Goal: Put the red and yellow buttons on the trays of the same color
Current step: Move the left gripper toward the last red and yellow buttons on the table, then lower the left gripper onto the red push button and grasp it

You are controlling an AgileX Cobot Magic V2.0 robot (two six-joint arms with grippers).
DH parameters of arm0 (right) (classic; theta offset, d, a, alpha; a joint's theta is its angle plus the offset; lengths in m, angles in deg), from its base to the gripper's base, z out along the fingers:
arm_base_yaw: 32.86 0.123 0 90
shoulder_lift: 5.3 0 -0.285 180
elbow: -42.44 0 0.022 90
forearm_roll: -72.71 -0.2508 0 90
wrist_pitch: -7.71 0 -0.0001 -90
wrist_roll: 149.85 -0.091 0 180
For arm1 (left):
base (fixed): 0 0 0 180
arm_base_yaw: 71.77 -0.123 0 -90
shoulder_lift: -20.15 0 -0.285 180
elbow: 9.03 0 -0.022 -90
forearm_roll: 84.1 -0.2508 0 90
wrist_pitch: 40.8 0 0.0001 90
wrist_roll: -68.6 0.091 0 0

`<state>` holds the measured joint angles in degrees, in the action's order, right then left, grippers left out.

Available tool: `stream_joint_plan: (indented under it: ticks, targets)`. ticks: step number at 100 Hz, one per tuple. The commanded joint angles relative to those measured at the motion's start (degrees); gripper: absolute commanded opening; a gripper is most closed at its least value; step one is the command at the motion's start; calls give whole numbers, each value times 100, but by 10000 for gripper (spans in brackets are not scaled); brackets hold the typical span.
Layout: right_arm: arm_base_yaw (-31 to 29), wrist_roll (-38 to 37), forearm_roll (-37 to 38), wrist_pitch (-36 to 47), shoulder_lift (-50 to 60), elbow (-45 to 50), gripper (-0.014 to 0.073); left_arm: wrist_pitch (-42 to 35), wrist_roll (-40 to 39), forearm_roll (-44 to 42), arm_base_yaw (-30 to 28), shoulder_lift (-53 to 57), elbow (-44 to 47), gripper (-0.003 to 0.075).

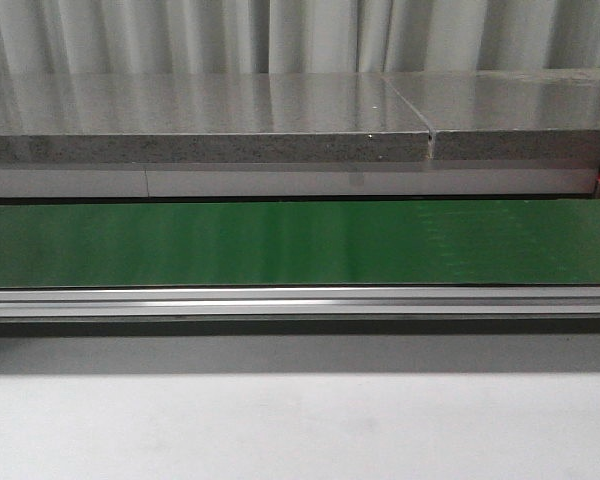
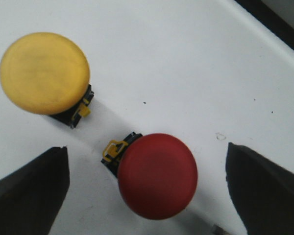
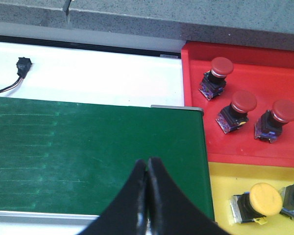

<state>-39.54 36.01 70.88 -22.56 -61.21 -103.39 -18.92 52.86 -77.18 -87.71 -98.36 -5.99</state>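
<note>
Black fingers of my left gripper (image 2: 147, 188) are spread wide on my left wrist feed, touching nothing, with the red mushroom-head push button (image 2: 157, 175) lying on the white tabletop (image 2: 186, 58) between them. It lies on its side, its black base with a yellow clip pointing toward 10 o'clock, long axis running 10 to 4. The yellow mushroom-head push button (image 2: 44, 72) sits near it at about 10 o'clock, apart from it, its base aimed toward 4 o'clock.

My right gripper (image 3: 147, 169) has its 2 fingers pressed together with nothing between them, hanging over the green conveyor belt (image 3: 88, 152). Beside the belt at 3 o'clock, the red plastic tray (image 3: 196, 107) holds 3 red buttons, all tilted. The yellow plastic tray (image 3: 220, 178) below it shows 1 yellow button and part of a second, cut off by the frame edge.

On the front feed I see the belt, an aluminium rail (image 1: 300, 300) and a grey stone ledge (image 1: 200, 125); neither arm nor button appears there.
</note>
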Motion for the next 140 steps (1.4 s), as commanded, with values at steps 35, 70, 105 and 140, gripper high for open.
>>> stream_joint_plan:
  ticks: [35,70,105,140]
  targets:
    - [17,63,13,360,59,-158,-67,-438,-47,71,-16,284,-189,446]
    - [17,63,13,360,59,-158,-67,-246,1,71,-16,369,-189,47]
    - [17,63,13,360,59,-158,-67,270,1,85,-16,1640,-189,8]
    - [17,63,13,360,59,-158,-67,1649,627,285,61,2532,-179,8]
